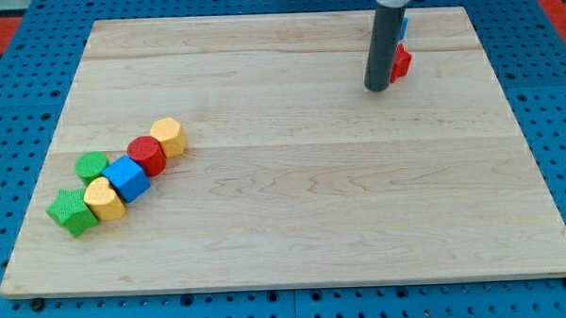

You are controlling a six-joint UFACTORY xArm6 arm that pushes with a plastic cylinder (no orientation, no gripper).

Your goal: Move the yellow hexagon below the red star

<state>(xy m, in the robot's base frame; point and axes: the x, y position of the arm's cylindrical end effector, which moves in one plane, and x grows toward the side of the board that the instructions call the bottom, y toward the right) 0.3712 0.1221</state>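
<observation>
The yellow hexagon (169, 137) lies on the wooden board at the view's left, at the upper right end of a diagonal row of blocks, touching a red round block (147, 155). A red block (400, 61), partly hidden behind my rod so its shape is unclear, sits near the view's top right. My tip (378, 87) rests on the board just left of and slightly below that red block, far to the right of the yellow hexagon. A blue block (404, 26) peeks out behind the rod above the red one.
The row at the left runs down-left from the hexagon: the red round block, a blue cube (127, 178), a yellow block (104, 197), a green round block (92, 166) and a green star (71, 211). The wooden board (294, 206) lies on a blue perforated table.
</observation>
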